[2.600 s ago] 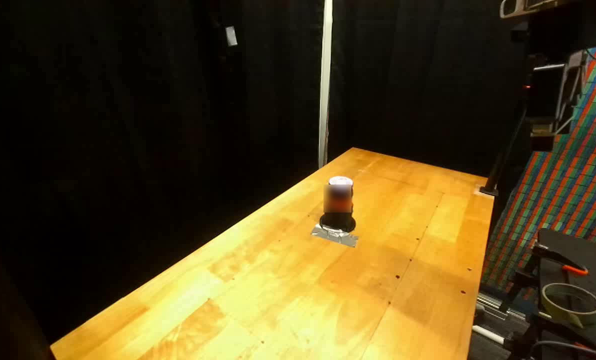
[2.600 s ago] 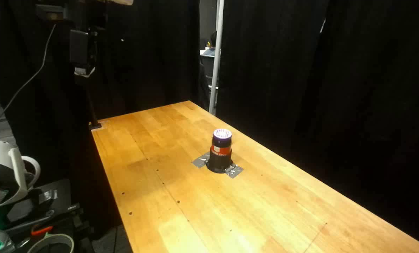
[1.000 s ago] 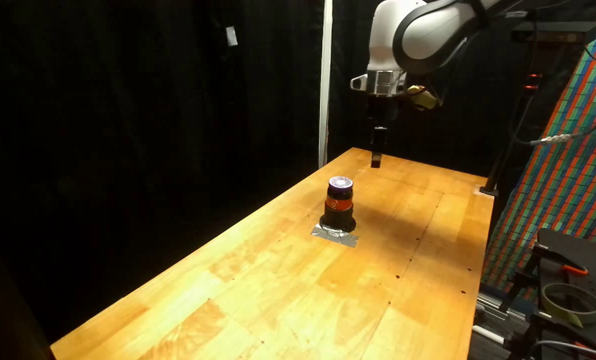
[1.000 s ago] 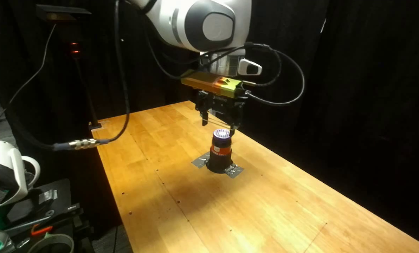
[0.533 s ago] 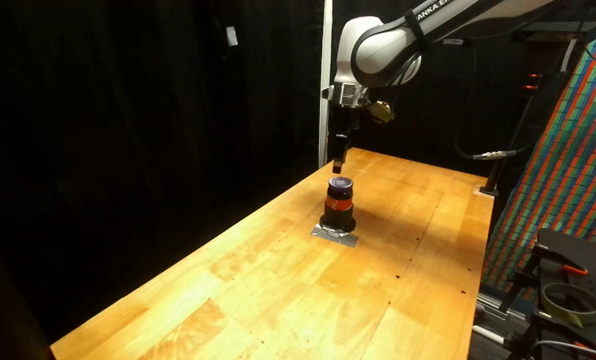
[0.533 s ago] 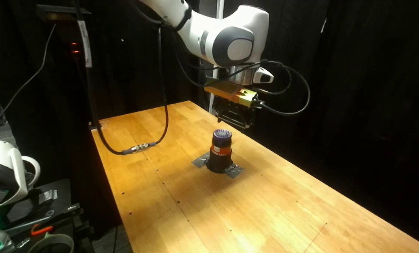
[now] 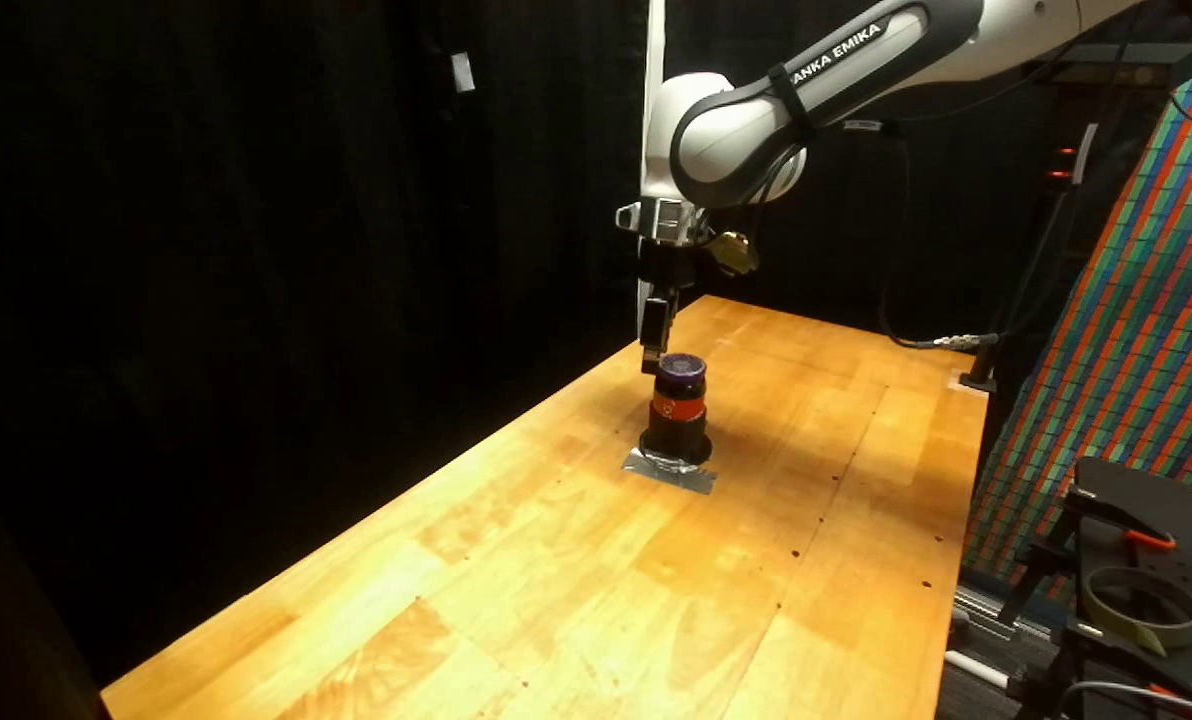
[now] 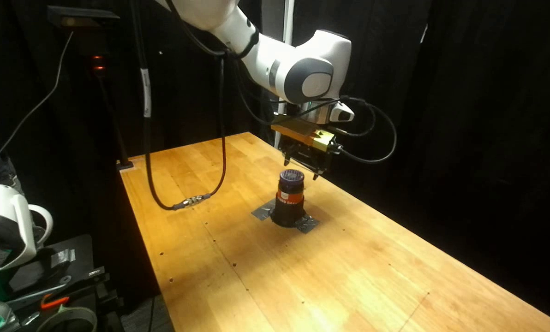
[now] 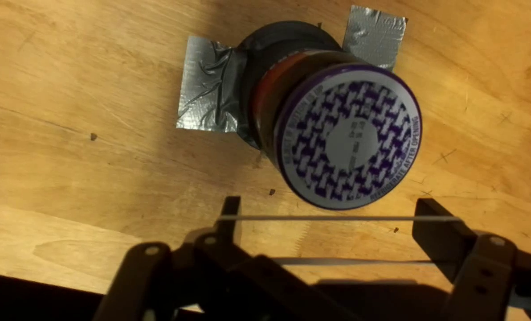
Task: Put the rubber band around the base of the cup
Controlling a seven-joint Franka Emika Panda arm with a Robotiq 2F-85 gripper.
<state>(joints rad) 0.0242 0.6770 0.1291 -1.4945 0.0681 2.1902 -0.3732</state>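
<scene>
The cup (image 7: 678, 405) is a small jar with an orange-red label and purple lid, upright in a black base (image 8: 288, 214) on the wooden table. It shows in both exterior views; the wrist view shows its lid (image 9: 350, 138) from above. My gripper (image 9: 328, 209) is open. The rubber band (image 9: 328, 218) is stretched around both fingers, two strands crossing the gap. The gripper (image 8: 301, 169) is beside the lid at about lid height in the exterior views. The band does not surround the jar. In the wrist view the fingers are below the lid in the picture.
Silver tape (image 9: 212, 89) holds the black base to the wooden table (image 7: 556, 560); another tape piece (image 9: 374, 38) is on its other side. A cable (image 8: 223, 138) hangs from the arm. A side stand with a tape roll (image 7: 1143, 605) is beside the table.
The arm has come into view since 2.6 s ago. In the last second the gripper moved across and down towards the lid, staying open with the band stretched. The jar has not moved.
</scene>
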